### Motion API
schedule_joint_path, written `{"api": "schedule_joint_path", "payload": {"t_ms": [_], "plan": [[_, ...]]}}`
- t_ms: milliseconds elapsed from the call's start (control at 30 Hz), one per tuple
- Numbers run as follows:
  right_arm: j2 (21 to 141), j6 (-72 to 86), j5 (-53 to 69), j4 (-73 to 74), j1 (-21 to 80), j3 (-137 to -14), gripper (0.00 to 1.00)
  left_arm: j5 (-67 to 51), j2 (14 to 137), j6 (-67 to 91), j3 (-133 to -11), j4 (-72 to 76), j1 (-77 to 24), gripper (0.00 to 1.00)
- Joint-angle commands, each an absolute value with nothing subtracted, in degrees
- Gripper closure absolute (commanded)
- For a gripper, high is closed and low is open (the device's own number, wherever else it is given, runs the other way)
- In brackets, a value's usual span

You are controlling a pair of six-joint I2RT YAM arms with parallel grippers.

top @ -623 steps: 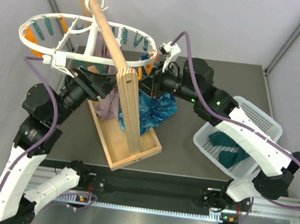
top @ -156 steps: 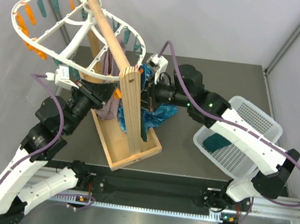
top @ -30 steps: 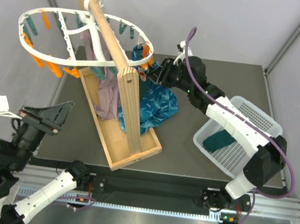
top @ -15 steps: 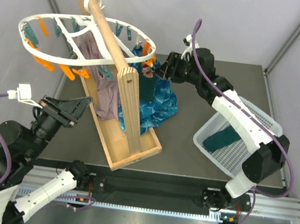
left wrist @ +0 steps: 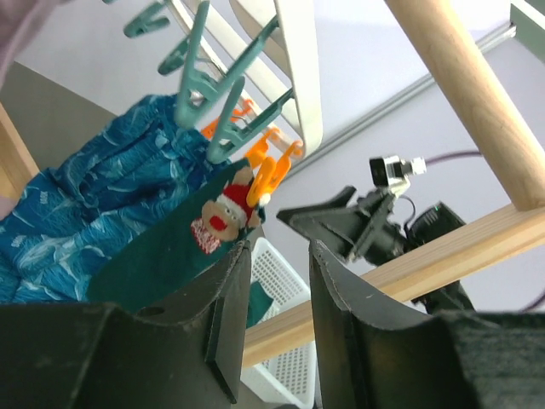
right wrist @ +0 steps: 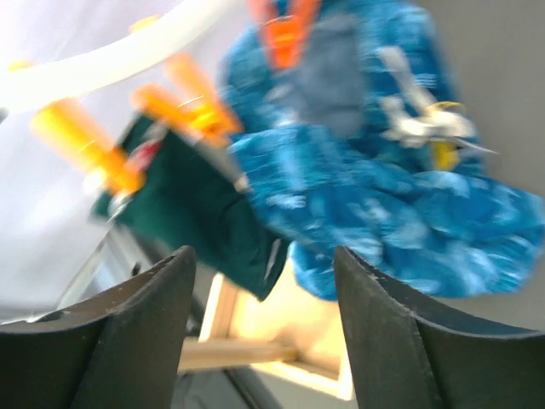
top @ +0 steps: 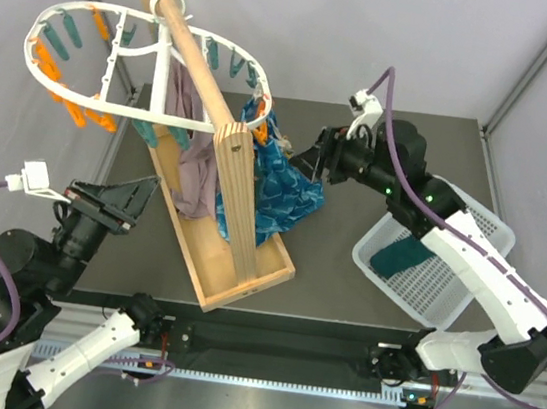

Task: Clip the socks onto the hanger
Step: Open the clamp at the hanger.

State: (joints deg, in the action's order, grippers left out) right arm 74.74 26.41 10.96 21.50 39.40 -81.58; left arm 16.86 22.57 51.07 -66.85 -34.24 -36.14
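Since one sock (left wrist: 162,264) hangs pinched by an orange peg (left wrist: 271,166) on the hanger (left wrist: 302,77), the left gripper (left wrist: 279,256) and right gripper (right wrist: 261,264) hold nothing, fingers apart. The other sock (top: 403,254) lies in the basket (top: 475,206), likely next.

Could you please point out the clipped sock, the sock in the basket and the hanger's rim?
clipped sock (left wrist: 162,268): left wrist view, on its dark green body.
basket sock (top: 403,256): top external view, middle of the fabric.
hanger (left wrist: 301,77): left wrist view, on the white rim.
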Motion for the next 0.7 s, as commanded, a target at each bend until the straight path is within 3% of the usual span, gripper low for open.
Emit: {"api": "schedule_joint_path", "payload": {"t_ms": [0, 167, 567, 667], "plan": [[73.21, 23.29, 13.09, 14.78, 44.63, -80.16, 0.37, 21.52, 20.13, 51.85, -66.1, -31.91, -36.21, 0.62], [77.07, 23.81, 13.53, 13.98, 50.53, -83.75, 0.62, 21.36, 19.51, 52.29, -66.17, -33.12, -36.21, 0.62], [85.68, 26.72, 18.89, -1.67, 55.19, -85.51, 0.86, 23.37, 19.24, 54.14, -66.97, -37.26, -36.21, 0.63], [86.48, 27.6, 19.68, -2.02, 55.63, -85.61, 0.86, 23.47, 20.82, 47.43, -67.58, -37.27, -36.21, 0.58]]}}
